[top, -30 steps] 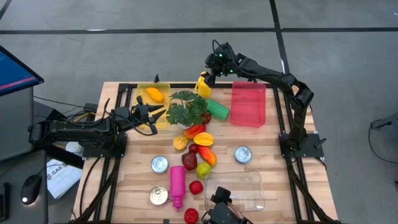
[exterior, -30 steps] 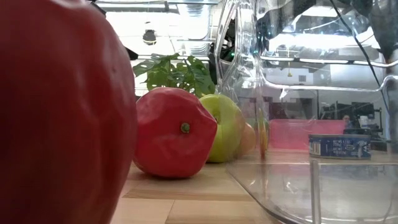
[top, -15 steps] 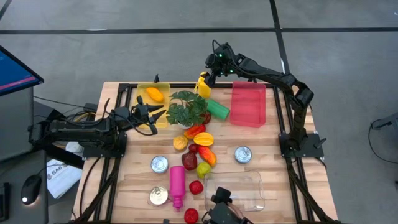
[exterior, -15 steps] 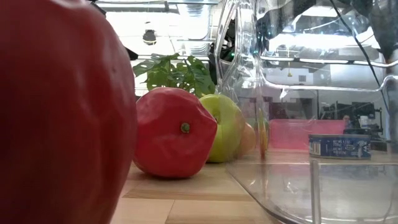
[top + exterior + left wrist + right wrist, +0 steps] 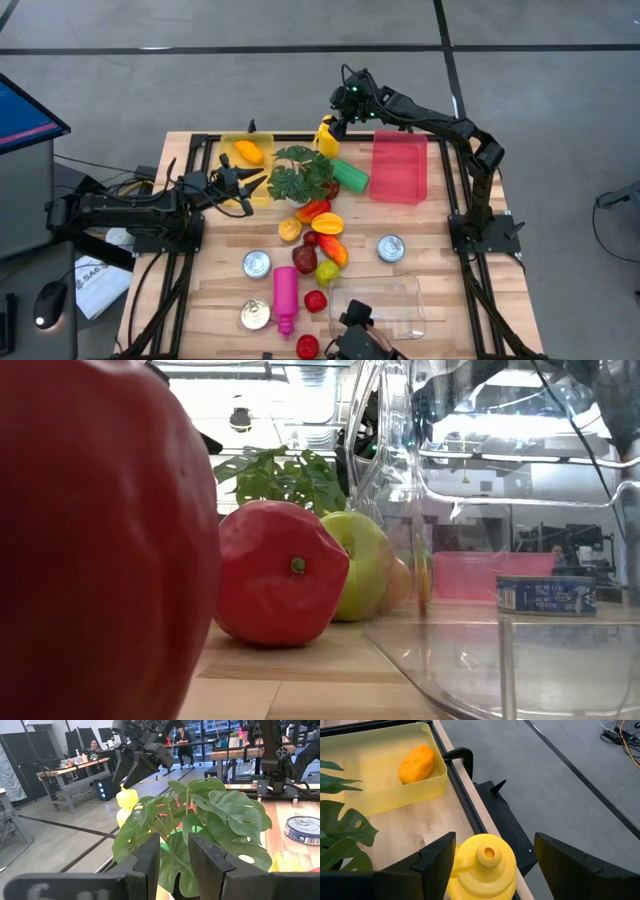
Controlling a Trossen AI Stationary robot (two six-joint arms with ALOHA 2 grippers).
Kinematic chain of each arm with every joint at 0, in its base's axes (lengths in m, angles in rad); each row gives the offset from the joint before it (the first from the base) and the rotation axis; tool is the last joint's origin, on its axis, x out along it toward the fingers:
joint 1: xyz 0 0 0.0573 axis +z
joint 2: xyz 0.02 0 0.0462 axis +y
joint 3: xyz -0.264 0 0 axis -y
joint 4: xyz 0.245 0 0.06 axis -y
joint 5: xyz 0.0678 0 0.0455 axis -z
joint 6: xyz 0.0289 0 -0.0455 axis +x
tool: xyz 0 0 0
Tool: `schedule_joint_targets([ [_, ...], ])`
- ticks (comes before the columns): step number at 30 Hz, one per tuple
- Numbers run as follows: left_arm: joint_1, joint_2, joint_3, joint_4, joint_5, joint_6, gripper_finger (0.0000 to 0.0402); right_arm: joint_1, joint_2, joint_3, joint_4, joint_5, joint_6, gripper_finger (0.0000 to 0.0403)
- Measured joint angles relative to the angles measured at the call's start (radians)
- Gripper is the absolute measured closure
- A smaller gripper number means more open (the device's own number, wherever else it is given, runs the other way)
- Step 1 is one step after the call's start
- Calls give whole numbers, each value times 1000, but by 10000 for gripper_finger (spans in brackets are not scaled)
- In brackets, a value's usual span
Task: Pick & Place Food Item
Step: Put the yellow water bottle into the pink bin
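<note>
The right gripper (image 5: 331, 128) hangs directly over the yellow bottle (image 5: 326, 137), which stands upright at the far edge of the desk (image 5: 440, 270), close beside the leafy plant (image 5: 300, 172). In the right wrist view its fingers (image 5: 436, 857) stand apart on either side of the bottle's cap (image 5: 486, 853), wide of it and not touching. In my judgement this is alignment ahead of a descent, the bottle being the item chosen for pick-up; no grip exists yet.

The left gripper (image 5: 256, 184) waits well above the desk beside the plant, at the near end of the yellow tray (image 5: 235, 147). Its fingers (image 5: 150, 857) stand nearly together with a narrow gap and hold nothing. It appears parked clear of the right arm's working space.

The yellow tray lies by the far left corner and holds one orange food item (image 5: 249, 151). A pink bin (image 5: 399, 166) lies toward the far right, apparently empty. Either could be the intended destination; I cannot tell which.

Loose items are grouped mid-desk: mixed fruit (image 5: 320, 240), a green cylinder (image 5: 349, 175), a pink bottle (image 5: 285, 296), three cans (image 5: 389, 248) and a clear container (image 5: 385, 305) at the near edge.

Risk: the bottle stands at the very edge; an off-centre closure could tip it off the desk.
</note>
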Motion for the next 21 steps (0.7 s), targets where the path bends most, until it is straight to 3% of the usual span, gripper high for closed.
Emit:
schedule_joint_targets([
  [21, 0, 0, 0, -19, 0, -28, 312, 0, 0, 0, -27, 0, 26, 138],
])
